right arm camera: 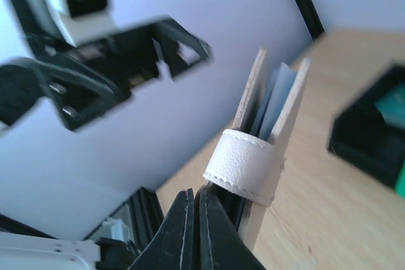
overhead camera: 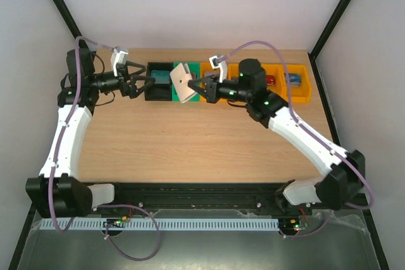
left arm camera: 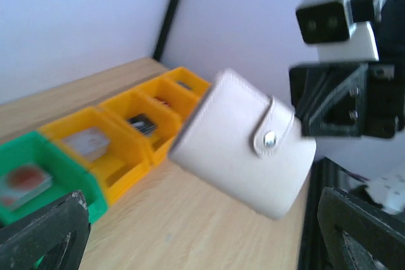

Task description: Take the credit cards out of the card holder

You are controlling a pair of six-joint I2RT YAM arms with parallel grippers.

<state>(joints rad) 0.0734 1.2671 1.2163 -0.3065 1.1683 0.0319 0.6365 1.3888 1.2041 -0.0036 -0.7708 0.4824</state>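
Note:
The white card holder (overhead camera: 182,82) hangs tilted in the air over the green bin, snap tab closed (left arm camera: 273,132). My right gripper (overhead camera: 201,86) is shut on its edge just under the tab (right arm camera: 243,167). Pale blue sleeves (right arm camera: 276,99) show between its covers; I cannot see a card in them. My left gripper (overhead camera: 136,85) is open and empty, facing the holder from the left, a short gap away. Cards lie in the bins: teal in the black one (right arm camera: 391,107), white with red in the green one (left arm camera: 23,181), grey (left arm camera: 88,143), red (overhead camera: 270,80), blue (overhead camera: 293,79).
A row of bins stands along the table's far edge: black (overhead camera: 155,90), green (overhead camera: 169,95), then several orange ones (overhead camera: 304,92). Black frame posts rise at the back corners. Bare wood table (overhead camera: 190,137) lies in front of the bins.

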